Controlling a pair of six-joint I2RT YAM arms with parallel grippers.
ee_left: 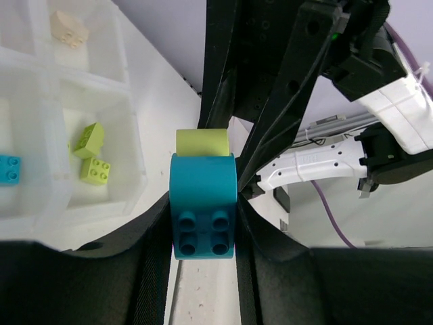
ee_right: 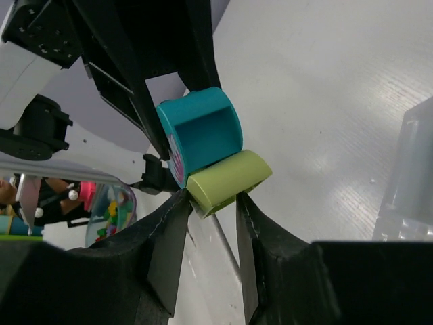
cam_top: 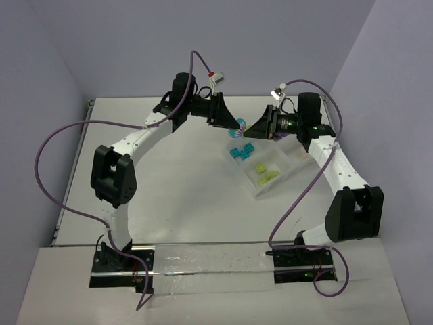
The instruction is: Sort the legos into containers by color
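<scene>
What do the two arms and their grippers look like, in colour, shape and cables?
The left arm and right arm have white curved links between bulky black joints. A loose purple cable runs along each arm in wide loops. The left gripper and right gripper are matte black, each with two broad fingers that taper towards the tips.

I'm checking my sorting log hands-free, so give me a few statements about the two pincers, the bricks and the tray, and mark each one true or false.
1. The left pincer is shut on the cyan studded plastic brick. True.
2. The right pincer is open and empty. False: it grips the lime green plastic brick.
3. Those two bricks are apart. False: they are joined, held up between both pincers.
4. Loose lime green bricks lie in a compartment of the clear plastic tray. True.
</scene>
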